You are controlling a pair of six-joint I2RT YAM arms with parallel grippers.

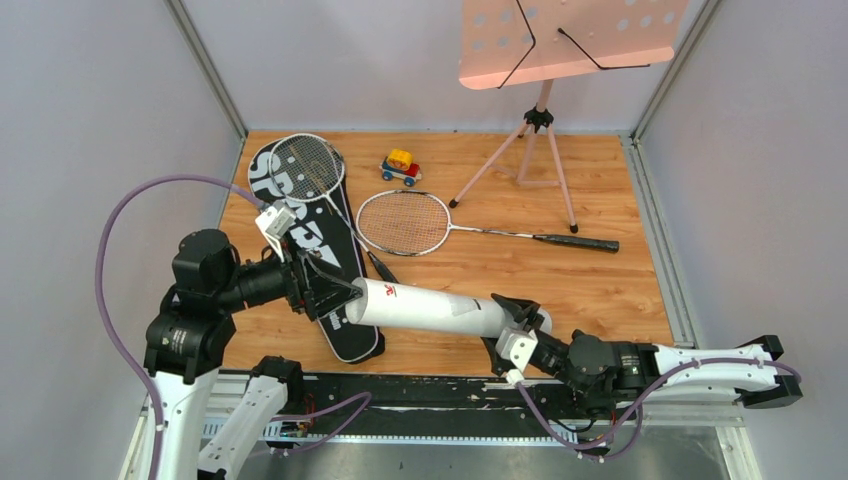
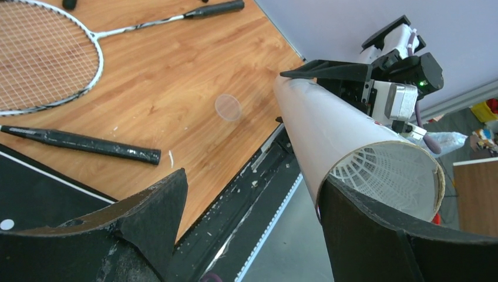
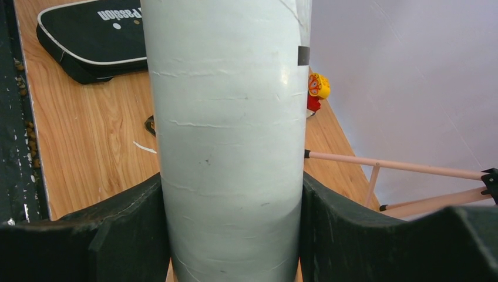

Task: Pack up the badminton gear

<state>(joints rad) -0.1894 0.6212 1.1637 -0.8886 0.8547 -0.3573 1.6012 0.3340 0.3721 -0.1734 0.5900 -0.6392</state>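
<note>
Two sets of jaws at my white tube (image 1: pixel 425 307): right jaws clamped round one end, left jaws spread wide, its open mouth right by one finger (image 2: pixel 382 235), above the tabletop (image 1: pixel 600 290).

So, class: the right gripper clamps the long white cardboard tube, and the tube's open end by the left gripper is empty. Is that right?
Not quite. The open end is not empty: the left wrist view shows a white feather shuttlecock inside the long white cardboard tube. The right gripper does clamp it.
</note>
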